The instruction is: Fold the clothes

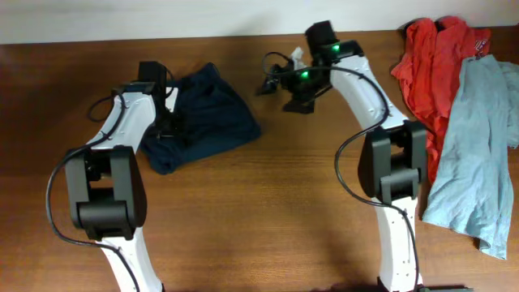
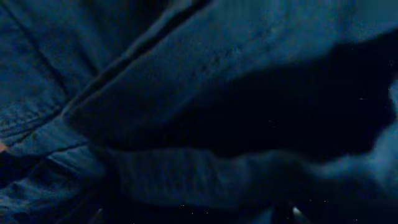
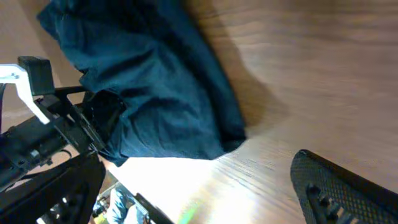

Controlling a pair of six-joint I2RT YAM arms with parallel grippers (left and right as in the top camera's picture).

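Lying bunched left of centre on the table (image 1: 268,211), the shorts (image 1: 212,113) leave bare wood in front and beside them. The left gripper (image 1: 168,128) bends down into their left side, its grip hidden by cloth. The right gripper (image 1: 269,81) hovers just right of them, apart, its grip unclear.

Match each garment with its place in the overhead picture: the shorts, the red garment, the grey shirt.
Things:
1. shorts
2. red garment
3. grey shirt

Places:
A. top right corner
B. right edge, stretching down the picture
C. left of centre

Pairs: 1-C, 2-A, 3-B
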